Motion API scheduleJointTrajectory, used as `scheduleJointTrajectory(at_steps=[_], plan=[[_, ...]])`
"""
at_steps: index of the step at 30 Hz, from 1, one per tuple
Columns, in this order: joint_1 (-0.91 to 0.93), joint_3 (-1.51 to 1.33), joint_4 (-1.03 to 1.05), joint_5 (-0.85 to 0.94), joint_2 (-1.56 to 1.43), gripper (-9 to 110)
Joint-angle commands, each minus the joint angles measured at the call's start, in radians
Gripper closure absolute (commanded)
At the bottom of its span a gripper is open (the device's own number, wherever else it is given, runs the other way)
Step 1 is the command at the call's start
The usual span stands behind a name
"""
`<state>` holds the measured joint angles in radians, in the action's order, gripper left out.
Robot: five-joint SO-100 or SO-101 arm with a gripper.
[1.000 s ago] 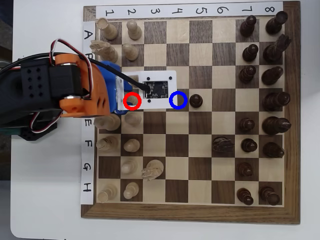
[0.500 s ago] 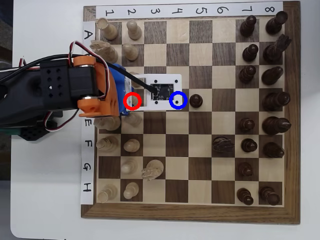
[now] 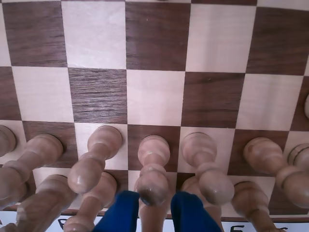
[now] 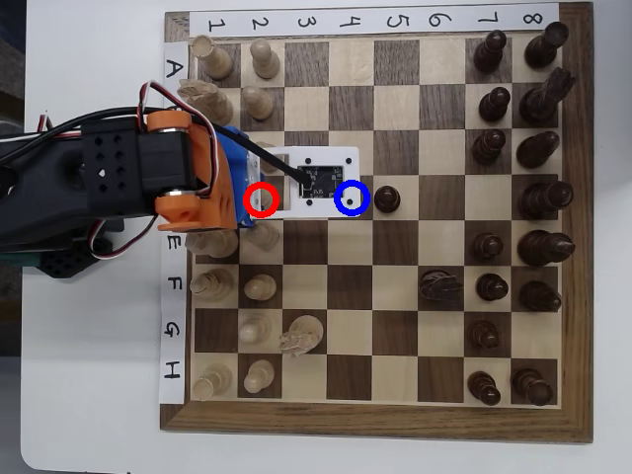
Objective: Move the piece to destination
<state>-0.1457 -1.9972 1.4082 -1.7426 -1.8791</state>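
In the wrist view the piece (image 3: 153, 166), a pale pawn, stands on a dark square in the row of pale pawns. My gripper (image 3: 155, 197) has blue fingertips (image 3: 120, 212) pressed against both sides of its round head, and the pawn's base still rests on the board. In the overhead view my arm (image 4: 148, 178) and its white camera mount (image 4: 316, 178) cover the pawn and a red ring (image 4: 262, 198). The destination (image 4: 364, 212) is the square under the blue ring, two squares right of the red ring and partly hidden by the mount.
Pale pawns (image 3: 94, 159) (image 3: 207, 166) stand close on both sides of the held pawn. A dark pawn (image 4: 387, 198) stands on the square just right of the blue ring. Dark pieces (image 4: 538, 197) fill the right side. A pale knight (image 4: 299, 334) stands lower left.
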Motion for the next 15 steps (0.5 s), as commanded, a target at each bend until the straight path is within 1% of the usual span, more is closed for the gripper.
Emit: scheduleJointTrajectory(at_steps=[1, 15], plan=[[-0.017, 0.002, -0.040, -0.420, 0.003, 91], [-0.041, -0.040, -0.104, -0.443, 0.028, 88]])
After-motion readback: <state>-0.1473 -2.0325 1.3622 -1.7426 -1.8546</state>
